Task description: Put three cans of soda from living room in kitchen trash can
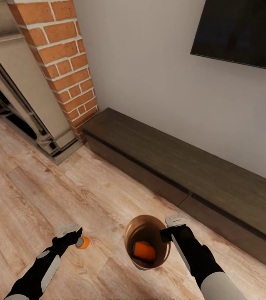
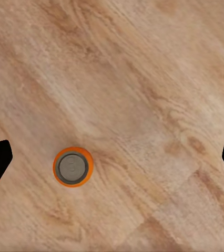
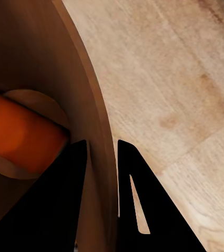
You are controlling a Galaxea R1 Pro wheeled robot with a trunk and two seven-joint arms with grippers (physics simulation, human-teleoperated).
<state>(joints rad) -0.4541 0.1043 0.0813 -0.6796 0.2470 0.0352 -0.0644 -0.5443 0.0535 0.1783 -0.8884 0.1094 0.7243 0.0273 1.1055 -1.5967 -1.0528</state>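
Both arms reach out low over the light wood floor (image 1: 33, 183). On the right, the right hand (image 1: 169, 233) is clamped on the rim of the trash can (image 1: 129, 233), one finger inside the wall and one outside, holding the bin off the floor. Its copper-brown inside shows plainly, and one orange soda can (image 1: 144, 251) lies on its side at the bottom; from the right wrist that same can rests against the bin's floor just past the inner finger (image 3: 54, 199).

On the left, the left hand (image 1: 75, 236) hovers with its fingers spread wide, gripping nothing. A second soda can (image 1: 82, 242) stands upright on the floor right at its fingertips; seen from the left wrist, the grey lid faces up and the can sits between the two black fingertips, nearer one of them and touching neither.

Beyond the arms a long low dark-wood cabinet (image 1: 183, 166) runs along the pale wall. A black TV (image 1: 241, 31) hangs above it, and a red-brick fireplace (image 1: 62, 54) stands at the cabinet's left end.
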